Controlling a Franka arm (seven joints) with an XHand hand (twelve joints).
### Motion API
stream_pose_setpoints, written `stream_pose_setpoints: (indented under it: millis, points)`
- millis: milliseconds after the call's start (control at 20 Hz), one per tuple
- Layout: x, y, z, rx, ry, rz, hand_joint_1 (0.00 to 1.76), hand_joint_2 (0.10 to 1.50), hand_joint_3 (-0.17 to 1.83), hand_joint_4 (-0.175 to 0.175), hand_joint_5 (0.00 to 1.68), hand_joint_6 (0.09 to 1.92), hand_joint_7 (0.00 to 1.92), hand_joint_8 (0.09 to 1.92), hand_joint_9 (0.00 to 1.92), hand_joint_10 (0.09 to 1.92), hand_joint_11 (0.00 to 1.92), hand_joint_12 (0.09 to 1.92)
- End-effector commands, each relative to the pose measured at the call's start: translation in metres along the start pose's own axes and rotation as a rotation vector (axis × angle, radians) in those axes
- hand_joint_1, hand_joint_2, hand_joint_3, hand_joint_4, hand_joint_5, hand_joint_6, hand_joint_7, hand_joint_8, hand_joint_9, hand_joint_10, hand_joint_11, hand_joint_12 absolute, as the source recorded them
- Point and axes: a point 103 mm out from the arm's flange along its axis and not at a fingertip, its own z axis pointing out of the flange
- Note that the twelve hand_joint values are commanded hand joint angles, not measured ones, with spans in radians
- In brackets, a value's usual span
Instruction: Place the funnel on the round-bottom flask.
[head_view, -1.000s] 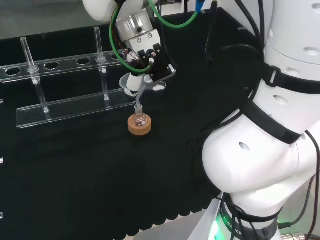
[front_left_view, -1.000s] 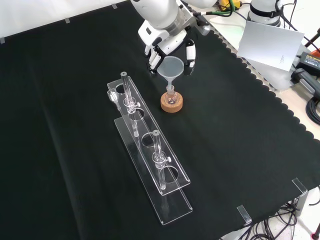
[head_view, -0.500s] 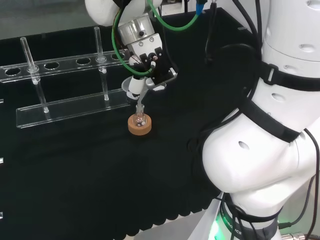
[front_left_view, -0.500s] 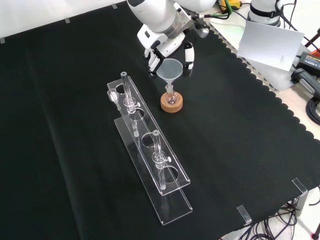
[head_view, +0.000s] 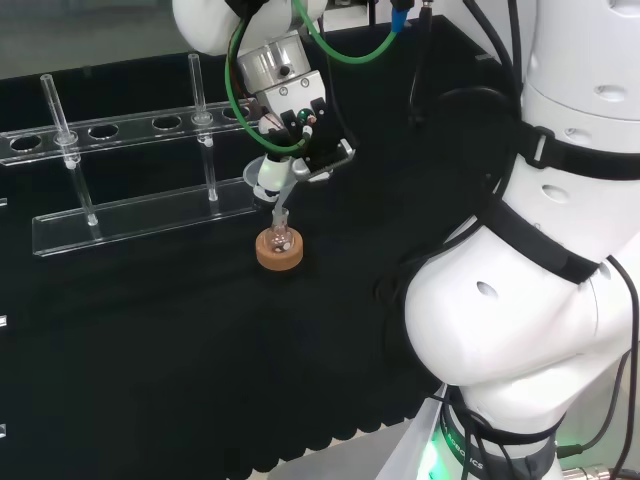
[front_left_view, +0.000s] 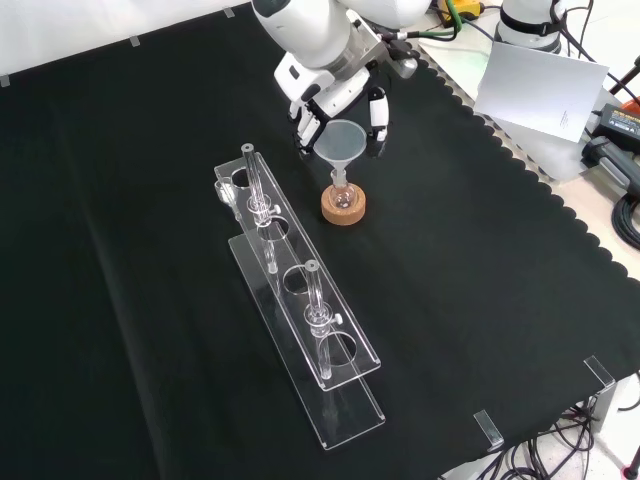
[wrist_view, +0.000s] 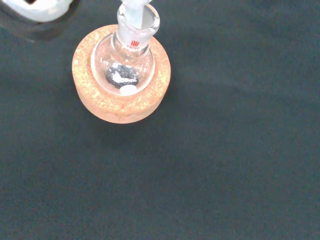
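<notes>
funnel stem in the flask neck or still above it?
In. The funnel stands upright with its stem down in the neck of the round-bottom flask on the cork ring; the hand is around its cone.

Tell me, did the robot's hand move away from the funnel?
No. In the front view the hand is still around the funnel's cone; the funnel stays in the flask.

One funnel (front_left_view: 341, 141), one round-bottom flask (wrist_view: 124, 64), one cork ring (wrist_view: 122, 97), one clear rack (front_left_view: 300, 317), two glass tubes (front_left_view: 316, 300).
</notes>
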Motion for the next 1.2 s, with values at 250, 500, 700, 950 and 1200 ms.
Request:
stream_pose_setpoints:
  millis: [250,500,700,950,1200]
  points:
    - [0.003,0.001,0.005,0.005,-0.009,0.003,0.83,0.72,0.55,-0.014,0.7,0.79,0.66,0.78,1.0,0.5,0.67,1.19]
    - [0.003,0.001,0.005,0.006,-0.001,0.0,0.83,0.72,0.55,-0.015,0.69,0.79,0.66,0.78,0.99,0.5,0.66,1.19]
    - [0.005,0.001,0.006,0.004,-0.008,0.001,0.83,0.72,0.55,-0.016,0.69,0.79,0.65,0.78,0.99,0.5,0.66,1.19]
    - [0.007,0.001,0.006,0.006,-0.017,0.001,0.82,0.72,0.55,-0.017,0.68,0.79,0.65,0.78,0.99,0.5,0.66,1.19]
    - [0.011,0.001,0.006,0.005,-0.017,0.003,0.82,0.72,0.55,-0.019,0.68,0.79,0.64,0.78,0.98,0.5,0.66,1.19]
